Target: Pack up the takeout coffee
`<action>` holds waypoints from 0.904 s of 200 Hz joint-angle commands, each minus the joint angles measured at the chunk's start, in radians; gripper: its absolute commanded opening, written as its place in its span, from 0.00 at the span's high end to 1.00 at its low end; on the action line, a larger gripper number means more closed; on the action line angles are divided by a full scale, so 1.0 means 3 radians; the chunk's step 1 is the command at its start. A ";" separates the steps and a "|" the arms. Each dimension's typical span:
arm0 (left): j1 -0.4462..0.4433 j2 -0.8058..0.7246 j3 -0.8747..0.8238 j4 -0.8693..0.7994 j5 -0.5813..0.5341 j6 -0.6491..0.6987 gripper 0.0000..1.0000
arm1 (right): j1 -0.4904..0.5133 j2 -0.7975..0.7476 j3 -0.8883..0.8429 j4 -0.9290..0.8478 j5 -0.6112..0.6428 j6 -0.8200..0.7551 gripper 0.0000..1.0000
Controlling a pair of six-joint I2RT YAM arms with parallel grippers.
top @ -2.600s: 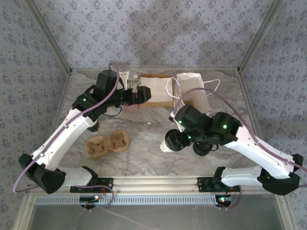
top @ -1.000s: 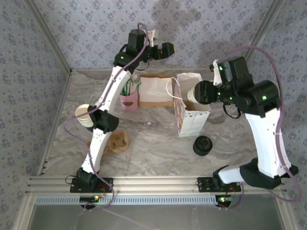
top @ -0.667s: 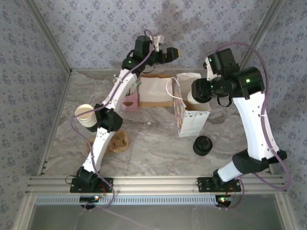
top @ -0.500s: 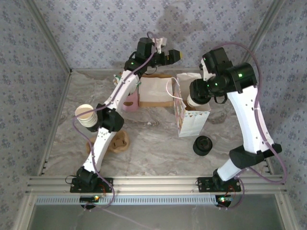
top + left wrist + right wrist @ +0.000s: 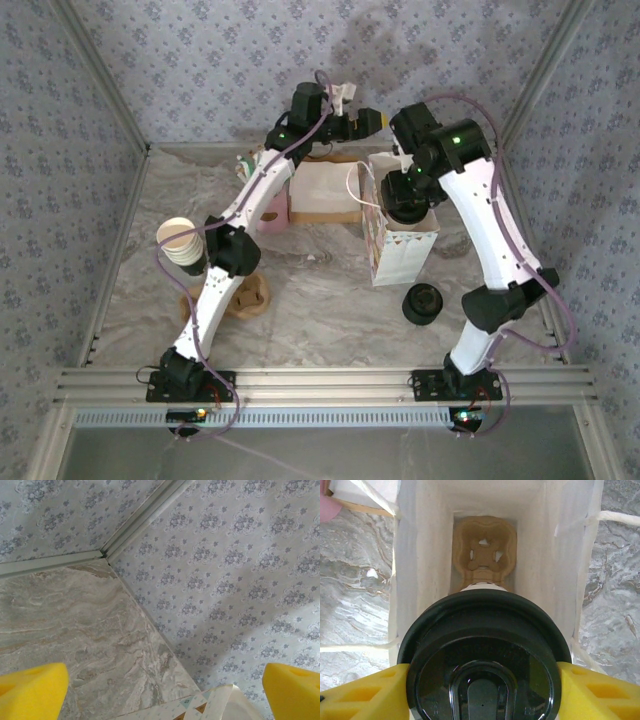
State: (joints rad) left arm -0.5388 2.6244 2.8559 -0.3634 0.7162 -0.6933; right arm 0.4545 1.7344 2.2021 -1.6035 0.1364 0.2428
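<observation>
The right gripper [image 5: 484,695] is hanging directly over the open mouth of a white paper bag [image 5: 417,555], which is standing toward the far right of the marble table [image 5: 320,290]. Its yellow fingers [image 5: 367,695] are pressing on the left and right sides of the takeout coffee [image 5: 484,660], a cup capped with a glossy black lid, so the jaws are sitting partway open around the cup's width. The cup is being held upright above the bag's rim and, as far as I can judge, is not yet inside it. At the bottom of the bag a tan pulp cup carrier [image 5: 484,550] is lying, with one socket showing just beyond the far edge of the lid.

The left gripper [image 5: 368,120] is hovering high near the far wall, just left of the bag, with its jaws spread wide and holding nothing.

To do this step well, the right arm is likely needing to line the cup up over a socket of the carrier. It should then lower the cup straight down and level, clear of the bag's thin walls and its string handles [image 5: 615,516]. The fingers should be opening only once the cup's base is seated in the carrier. Letting go early could tip the cup and spill it.
</observation>
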 commanded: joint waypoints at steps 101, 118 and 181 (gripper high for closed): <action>-0.0196 -0.0035 -0.0013 -0.0185 0.0244 0.0045 0.02 | -0.0014 -0.0161 -0.0601 -0.0041 -0.0067 -0.0041 0.33; -0.0203 -0.0053 -0.0014 -0.0252 0.0212 0.0060 0.02 | -0.0034 -0.0208 -0.0698 0.0003 -0.0093 -0.0048 0.32; -0.0215 -0.0256 -0.0031 -0.0792 -0.0073 0.0410 0.03 | -0.0144 -0.0369 -0.0981 0.0166 -0.0188 -0.0088 0.33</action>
State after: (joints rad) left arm -0.6025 2.6255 2.8391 -0.4984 0.7460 -0.6548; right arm 0.4244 1.6562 1.9305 -1.5616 0.1032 0.2344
